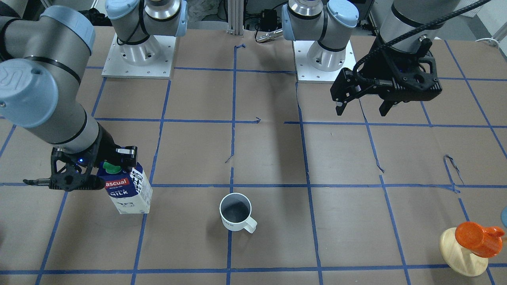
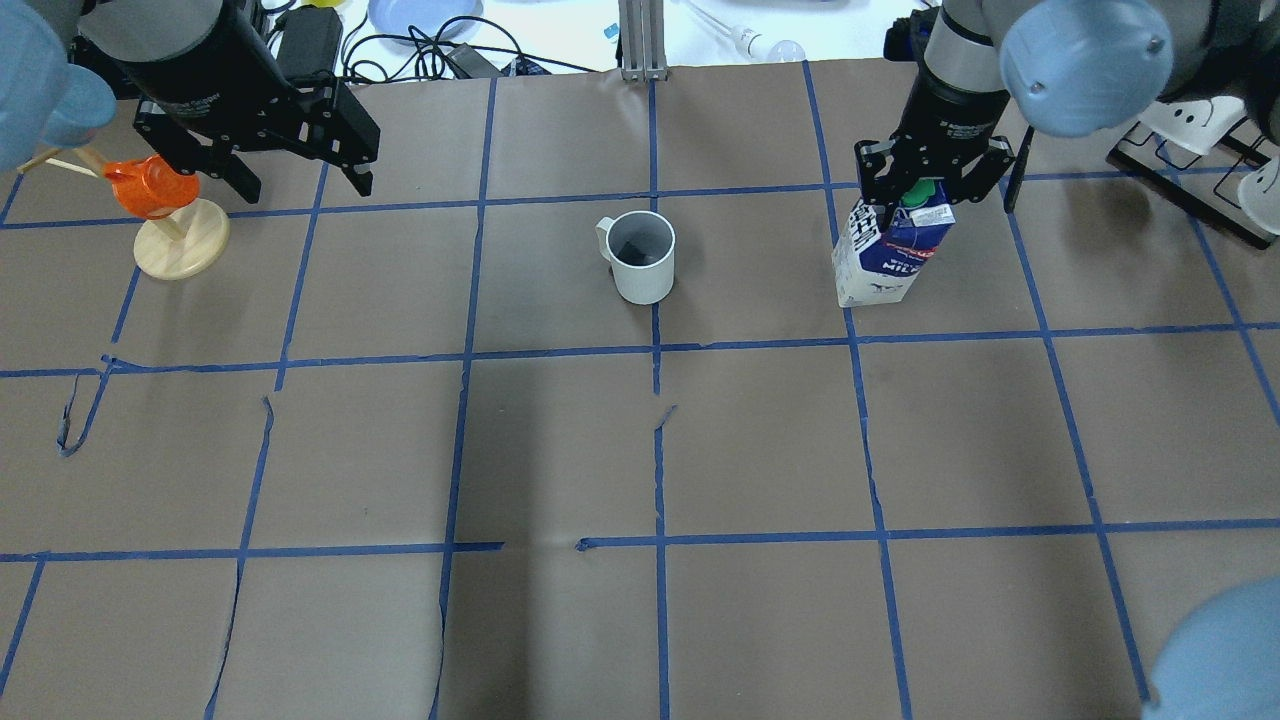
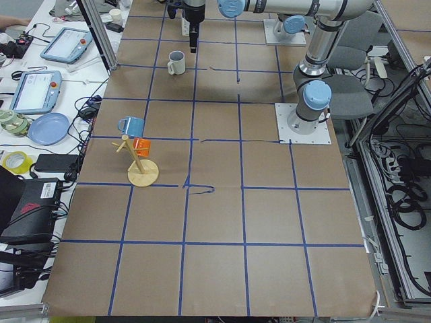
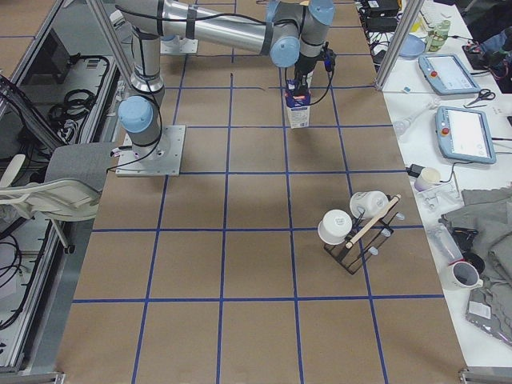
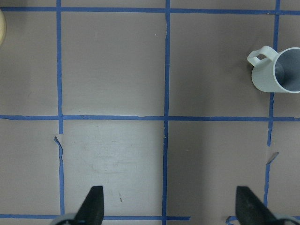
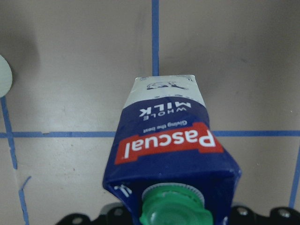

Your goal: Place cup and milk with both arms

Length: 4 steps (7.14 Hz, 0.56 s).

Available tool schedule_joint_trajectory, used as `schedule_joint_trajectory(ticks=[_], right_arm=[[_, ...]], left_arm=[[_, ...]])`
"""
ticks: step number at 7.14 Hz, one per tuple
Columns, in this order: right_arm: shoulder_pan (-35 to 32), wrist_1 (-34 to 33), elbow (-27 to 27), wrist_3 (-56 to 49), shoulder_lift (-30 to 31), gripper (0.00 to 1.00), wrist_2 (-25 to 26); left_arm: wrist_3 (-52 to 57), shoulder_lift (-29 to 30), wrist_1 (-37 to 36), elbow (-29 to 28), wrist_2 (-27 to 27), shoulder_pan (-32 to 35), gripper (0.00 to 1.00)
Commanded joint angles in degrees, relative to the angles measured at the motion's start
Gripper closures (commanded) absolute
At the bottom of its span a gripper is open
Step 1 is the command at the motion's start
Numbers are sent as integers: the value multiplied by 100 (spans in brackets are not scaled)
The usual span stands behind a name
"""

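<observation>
The white cup (image 1: 235, 211) with a dark grey inside stands upright on the table's middle line, with no gripper at it. It also shows in the overhead view (image 2: 642, 258) and at the right edge of the left wrist view (image 5: 276, 70). My left gripper (image 1: 362, 111) is open and empty, raised above the table well away from the cup; its fingertips (image 5: 93, 206) are spread wide. The milk (image 1: 128, 192) is a blue and white carton with a green cap. It leans slightly with its base off the table. My right gripper (image 2: 905, 195) is shut on its top (image 6: 164, 140).
An orange cup on a wooden stand (image 2: 150, 190) stands well away from my left gripper (image 2: 303, 185). A rack with white mugs (image 4: 356, 228) stands on my right side. The two arm bases (image 1: 138, 51) are at the table's robot edge. Blue tape lines grid the brown paper.
</observation>
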<state>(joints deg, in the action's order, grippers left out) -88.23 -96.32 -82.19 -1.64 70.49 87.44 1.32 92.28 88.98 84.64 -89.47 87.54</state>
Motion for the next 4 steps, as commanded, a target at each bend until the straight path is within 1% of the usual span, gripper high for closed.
schedule_joint_trajectory(ticks=[1, 3, 4], right_arm=[[-229, -61, 667, 320, -692, 50, -253], [-667, -62, 1194, 986, -1080, 50, -253], [-930, -71, 1223, 1260, -1134, 50, -253]], left_arm=[[-9, 9, -4, -9, 0, 0, 0], [-9, 9, 5, -9, 0, -9, 0], [0, 9, 5, -9, -26, -9, 0]])
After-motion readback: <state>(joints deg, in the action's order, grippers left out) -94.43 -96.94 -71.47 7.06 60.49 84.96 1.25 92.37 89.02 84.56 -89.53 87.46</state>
